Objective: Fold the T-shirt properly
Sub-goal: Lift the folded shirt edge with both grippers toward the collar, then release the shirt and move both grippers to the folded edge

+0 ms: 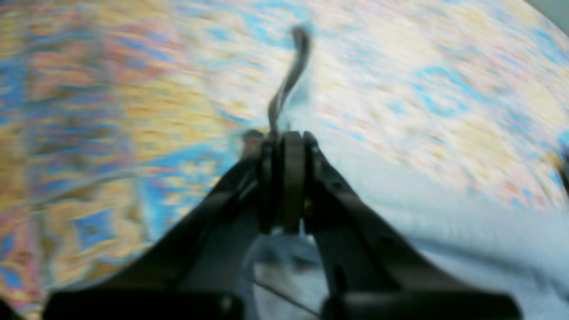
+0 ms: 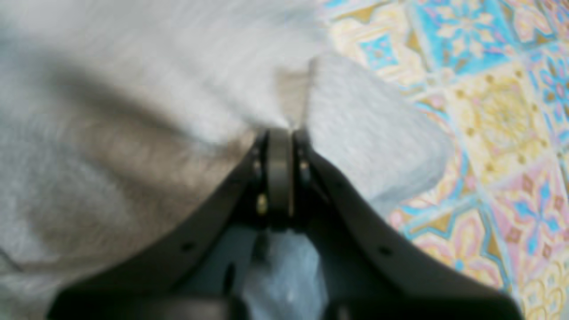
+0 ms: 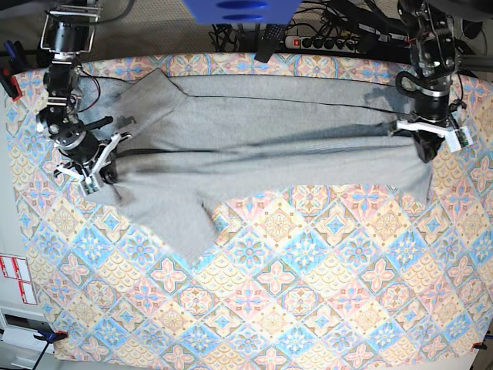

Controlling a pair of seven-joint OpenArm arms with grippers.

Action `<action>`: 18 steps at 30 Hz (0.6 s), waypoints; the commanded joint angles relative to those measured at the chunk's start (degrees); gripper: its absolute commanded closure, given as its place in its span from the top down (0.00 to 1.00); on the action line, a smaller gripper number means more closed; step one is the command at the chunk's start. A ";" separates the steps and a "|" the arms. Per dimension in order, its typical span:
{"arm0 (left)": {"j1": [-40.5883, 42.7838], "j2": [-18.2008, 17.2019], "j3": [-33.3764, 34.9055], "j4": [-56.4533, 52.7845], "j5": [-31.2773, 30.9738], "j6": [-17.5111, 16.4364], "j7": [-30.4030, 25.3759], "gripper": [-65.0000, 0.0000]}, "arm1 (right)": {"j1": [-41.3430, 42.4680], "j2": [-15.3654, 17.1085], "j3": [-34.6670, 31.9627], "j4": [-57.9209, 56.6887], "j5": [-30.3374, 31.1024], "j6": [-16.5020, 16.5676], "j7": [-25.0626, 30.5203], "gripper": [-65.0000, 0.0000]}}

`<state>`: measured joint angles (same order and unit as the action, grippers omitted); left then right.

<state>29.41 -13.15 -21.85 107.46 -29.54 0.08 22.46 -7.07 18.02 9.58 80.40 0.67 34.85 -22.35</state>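
Note:
The light grey T-shirt (image 3: 269, 146) lies stretched across the far half of the table, one sleeve hanging toward the middle. At the base view's right, my left gripper (image 3: 422, 145) is shut on the shirt's right edge. In the blurred left wrist view the left gripper (image 1: 289, 133) pinches a thin strip of cloth that stands up past its tips, with the T-shirt (image 1: 444, 222) below right. My right gripper (image 3: 104, 173) is shut on the shirt's left edge. The right wrist view shows the right gripper (image 2: 280, 133) clamped on a fold of the T-shirt (image 2: 133, 111).
A pastel diamond-patterned tablecloth (image 3: 308, 293) covers the whole table. A power strip and cables (image 3: 331, 40) lie behind the far edge, beside a blue object (image 3: 239, 11). Red-and-white labels lie at the left table edge.

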 commanded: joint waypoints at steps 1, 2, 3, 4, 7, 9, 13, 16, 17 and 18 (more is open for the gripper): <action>0.00 -0.44 -0.97 0.98 0.05 -0.30 -1.67 0.00 | -0.01 0.92 0.92 2.10 2.28 -0.17 0.94 0.01; 0.00 -0.52 -1.41 0.98 0.05 -0.30 -1.67 0.00 | -0.97 0.92 1.54 2.90 3.60 -0.17 0.59 0.01; 0.00 -0.61 -1.67 0.98 0.05 -0.30 -1.67 0.00 | -2.03 0.92 2.15 3.86 5.18 -0.17 0.41 0.01; 0.00 -0.70 -1.76 0.98 0.05 -0.30 -1.67 0.00 | -2.91 0.92 2.77 4.83 6.59 -0.08 0.15 0.01; 0.00 -0.79 -1.85 0.98 0.05 -0.30 -1.67 0.00 | -5.02 0.92 3.47 7.20 8.17 -0.08 0.06 0.01; 0.00 -0.79 -1.85 0.98 0.05 -0.30 -1.67 0.00 | -6.25 0.92 4.17 8.52 8.17 -0.08 0.06 0.01; 0.00 -0.88 -1.85 0.89 0.05 -0.30 -1.67 0.00 | -8.27 0.92 5.32 9.05 8.17 -0.08 0.15 0.01; 0.00 -1.31 -1.85 0.80 0.40 -0.30 -1.67 0.00 | -9.85 0.92 6.72 8.96 8.17 -0.08 0.15 0.01; 0.00 -1.58 -1.85 0.80 0.48 -0.30 -1.67 0.00 | -10.20 0.92 6.99 8.96 8.17 -0.08 0.15 0.01; 0.00 -1.75 -1.85 0.36 0.48 -0.30 -1.58 0.00 | -10.73 0.92 6.90 8.96 8.17 -0.08 0.33 0.01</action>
<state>29.39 -14.02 -23.11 107.24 -29.52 -0.49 22.50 -18.28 18.00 15.97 88.44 8.19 35.27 -23.40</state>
